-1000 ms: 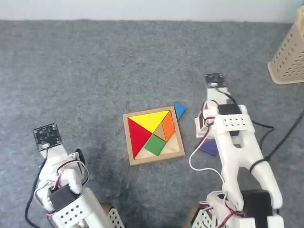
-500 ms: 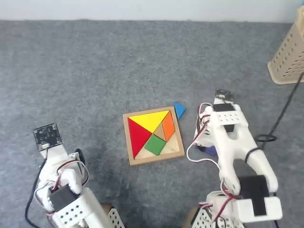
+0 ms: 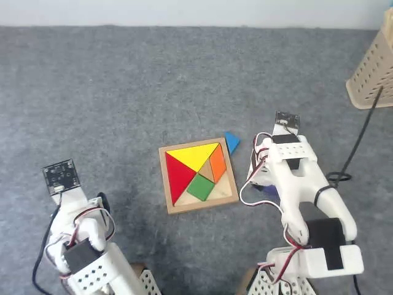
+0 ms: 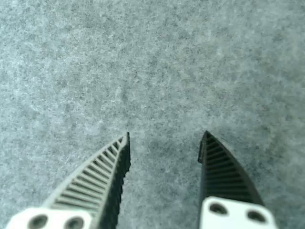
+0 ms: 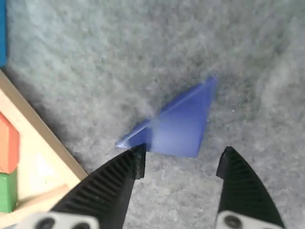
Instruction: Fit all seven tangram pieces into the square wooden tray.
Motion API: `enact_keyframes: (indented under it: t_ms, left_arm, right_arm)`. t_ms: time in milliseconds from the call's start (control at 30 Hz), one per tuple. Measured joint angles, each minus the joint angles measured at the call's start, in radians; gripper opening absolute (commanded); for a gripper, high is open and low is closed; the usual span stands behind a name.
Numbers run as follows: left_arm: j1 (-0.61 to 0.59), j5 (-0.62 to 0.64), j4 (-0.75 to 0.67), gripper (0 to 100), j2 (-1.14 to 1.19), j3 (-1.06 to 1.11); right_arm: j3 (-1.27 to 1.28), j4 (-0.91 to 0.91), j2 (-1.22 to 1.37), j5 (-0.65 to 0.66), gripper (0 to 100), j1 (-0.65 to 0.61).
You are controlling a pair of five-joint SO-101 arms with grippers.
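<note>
The square wooden tray [image 3: 167, 203] lies mid-table and holds yellow, red, green, orange and brown pieces. A blue piece [image 3: 231, 142] rests on the carpet just off the tray's far right corner. Right of the tray a purple triangle [image 5: 178, 124] lies flat on the carpet, mostly hidden under the right arm in the high view [image 3: 269, 190]. My right gripper [image 5: 183, 160] is open just above it, one fingertip [image 5: 138, 160] at its nearer corner, the other [image 5: 228, 160] beside it. My left gripper [image 4: 164, 143] is open over bare carpet at the near left.
The tray's corner [image 5: 45, 160], with orange [image 5: 7, 143] and green [image 5: 7, 191] pieces, sits close beside the purple triangle. A beige slotted basket [image 3: 374, 67] stands at the far right edge. Grey carpet covers the table.
The right arm has drawn back toward me and folded down over the purple triangle. The left arm, tray and blue piece have not moved.
</note>
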Motion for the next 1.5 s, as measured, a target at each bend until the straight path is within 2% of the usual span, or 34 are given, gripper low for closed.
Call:
enact_keyframes:
  t_ms: [333, 733, 967, 1200, 1267, 1400, 1500]
  left_arm:
    - [0.000, 0.000, 0.000, 23, 0.000, 0.000]
    - [0.000, 0.000, 0.000, 23, 0.000, 0.000]
    - [0.000, 0.000, 0.000, 23, 0.000, 0.000]
    - [0.000, 0.000, 0.000, 23, 0.000, 0.000]
    - [0.000, 0.000, 0.000, 23, 0.000, 0.000]
    - [0.000, 0.000, 0.000, 23, 0.000, 0.000]
    - [0.000, 0.000, 0.000, 23, 0.000, 0.000]
  right_arm:
    - [-0.097, 0.008, 0.025, -0.110, 25.2, 0.005]
    - [-0.101, -0.026, 0.032, -0.117, 25.2, 0.003]
    - [-0.153, -0.025, 0.178, -0.118, 25.2, 0.002]
    - [-0.287, 0.091, 0.272, -0.117, 25.2, 0.000]
    - [-0.321, 0.120, 0.292, -0.104, 23.1, 0.011]
    - [-0.368, 0.146, 0.316, -0.051, 12.5, 0.051]
    - [-0.384, 0.147, 0.324, 0.000, 10.6, 0.080]
